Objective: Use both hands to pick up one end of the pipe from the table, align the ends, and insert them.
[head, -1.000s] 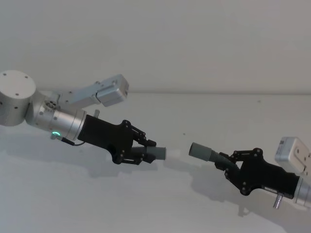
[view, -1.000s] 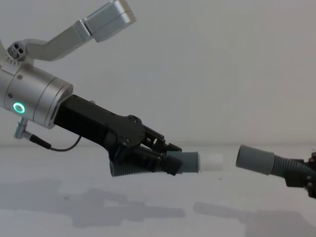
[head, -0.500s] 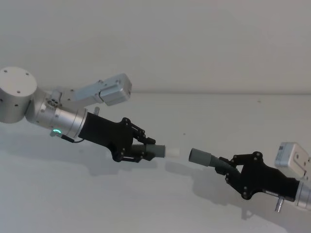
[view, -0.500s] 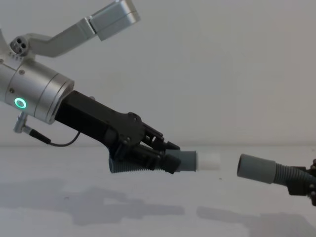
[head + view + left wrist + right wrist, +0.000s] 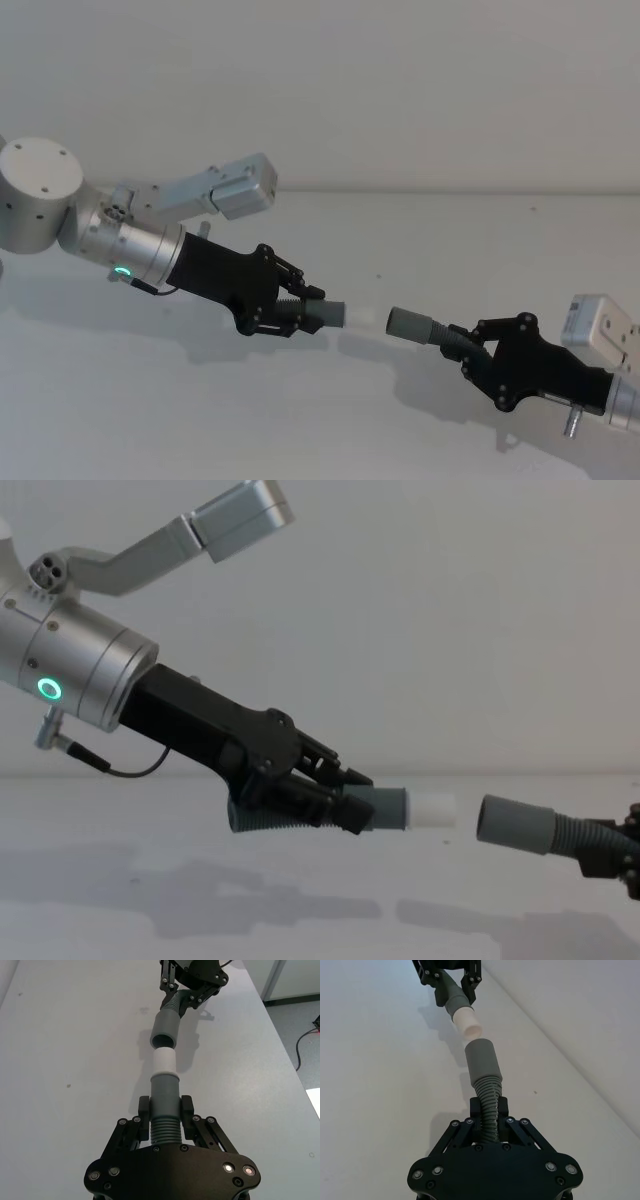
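My left gripper is pinching the short hose piece above the table, its pale tip pointing at the socket cuff. My right gripper is pinching the longer hose piece (just behind that cuff). A small gap is separating the ends, roughly in line. Bare table is lying open all around.

Black grippers; dark grey ribbed hoses (one tip whitish); white table; green wrist ring.
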`<action>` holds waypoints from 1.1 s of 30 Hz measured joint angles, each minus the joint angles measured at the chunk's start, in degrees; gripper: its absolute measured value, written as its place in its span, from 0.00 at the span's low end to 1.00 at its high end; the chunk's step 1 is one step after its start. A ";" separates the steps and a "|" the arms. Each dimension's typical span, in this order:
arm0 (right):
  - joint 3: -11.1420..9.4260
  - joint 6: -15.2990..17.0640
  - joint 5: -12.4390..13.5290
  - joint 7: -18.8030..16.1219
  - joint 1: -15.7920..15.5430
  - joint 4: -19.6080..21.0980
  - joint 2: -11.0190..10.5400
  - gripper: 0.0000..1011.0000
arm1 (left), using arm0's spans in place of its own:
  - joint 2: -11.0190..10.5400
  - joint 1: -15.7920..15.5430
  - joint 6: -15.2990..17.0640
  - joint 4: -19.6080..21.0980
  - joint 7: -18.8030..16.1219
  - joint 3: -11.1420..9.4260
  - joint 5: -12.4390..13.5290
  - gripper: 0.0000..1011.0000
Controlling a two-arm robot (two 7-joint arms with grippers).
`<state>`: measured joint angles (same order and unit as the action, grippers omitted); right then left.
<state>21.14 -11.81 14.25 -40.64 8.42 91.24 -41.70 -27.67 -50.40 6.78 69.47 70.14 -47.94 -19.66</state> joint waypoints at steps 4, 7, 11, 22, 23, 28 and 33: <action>0.16 0.00 0.07 0.08 0.07 0.09 -0.14 0.16 | 0.07 -0.17 0.05 -0.14 0.00 -0.24 -0.12 0.35; 0.29 0.00 0.15 0.11 0.07 0.16 -0.24 0.16 | 0.11 -0.32 0.07 -0.23 0.01 -0.43 -0.20 0.35; 0.45 0.00 0.39 0.18 0.08 0.35 -0.45 0.16 | 0.22 -0.54 0.07 -0.43 0.05 -0.65 -0.32 0.35; 0.99 0.19 0.99 0.37 0.12 0.72 -0.72 0.16 | 0.74 -1.28 -0.35 -1.53 0.49 -1.41 -0.65 0.35; 1.03 0.22 1.03 0.39 0.13 0.74 -0.74 0.16 | 0.78 -1.33 -0.43 -1.62 0.53 -1.46 -0.69 0.35; 1.32 0.32 1.18 0.47 0.29 0.89 -0.83 0.16 | 1.15 -1.71 -0.81 -2.43 0.75 -1.80 -0.86 0.35; 1.56 0.47 1.24 0.54 0.46 0.99 -0.91 0.16 | 1.49 -2.12 -1.15 -3.16 0.96 -2.16 -1.02 0.35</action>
<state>22.69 -11.34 15.50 -40.09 8.88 92.23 -42.61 -26.18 -52.51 5.63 66.31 71.10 -50.10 -20.68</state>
